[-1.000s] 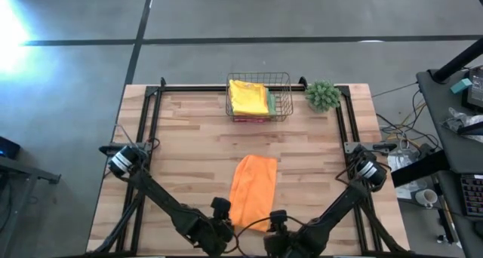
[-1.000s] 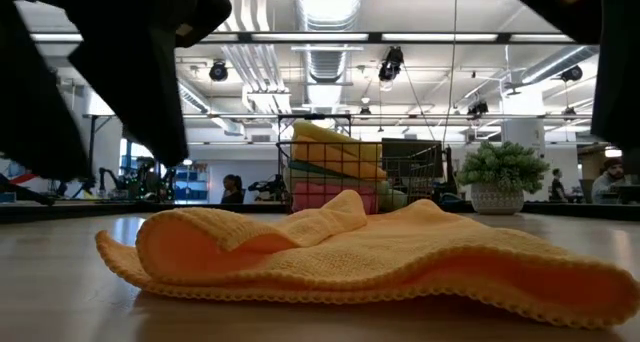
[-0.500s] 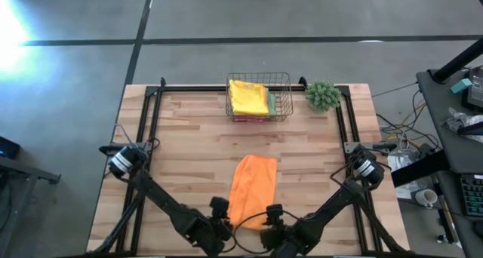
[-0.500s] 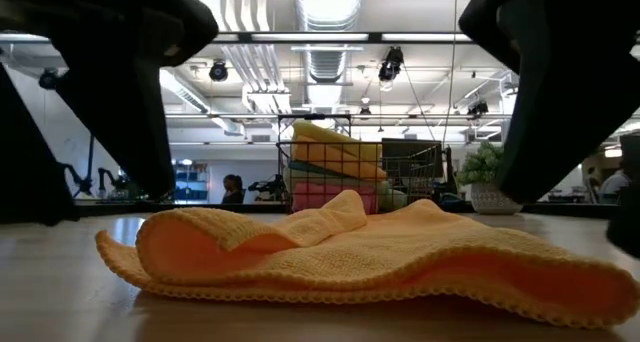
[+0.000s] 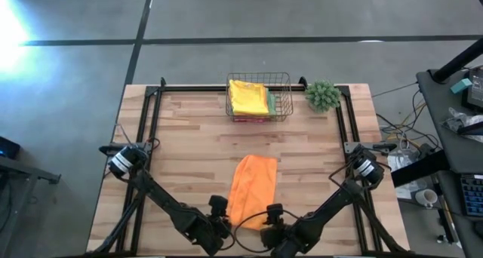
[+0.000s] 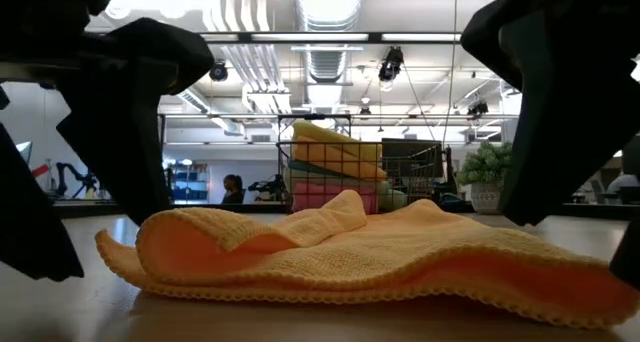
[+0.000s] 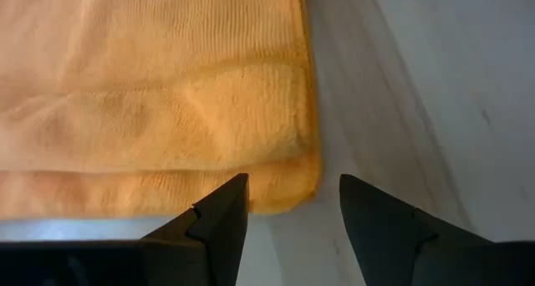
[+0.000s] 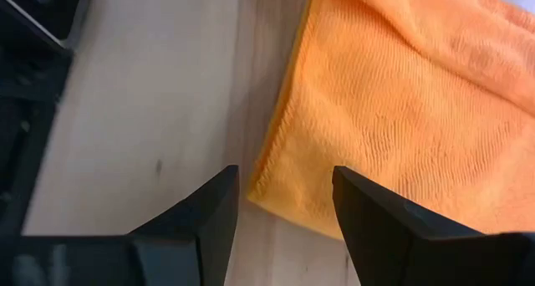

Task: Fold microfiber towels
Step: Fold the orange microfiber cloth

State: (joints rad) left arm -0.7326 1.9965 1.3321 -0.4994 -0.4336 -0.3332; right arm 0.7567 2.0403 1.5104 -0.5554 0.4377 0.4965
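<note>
An orange towel, folded into a long strip, lies flat on the table's near middle; it fills the low view. My left gripper is open just above the towel's near left corner. My right gripper is open above its near right corner. Neither touches it. The copper wire basket at the far edge holds stacked folded towels, a yellow one on top.
A small green fuzzy plant stands right of the basket at the far edge. Black frame rails run along the table's left and right sides. Bare wood lies between towel and basket.
My right gripper has gone toward the table's left, in to the towel's near right corner. My left gripper has shifted slightly by the near left corner. The towel has stayed where it was.
</note>
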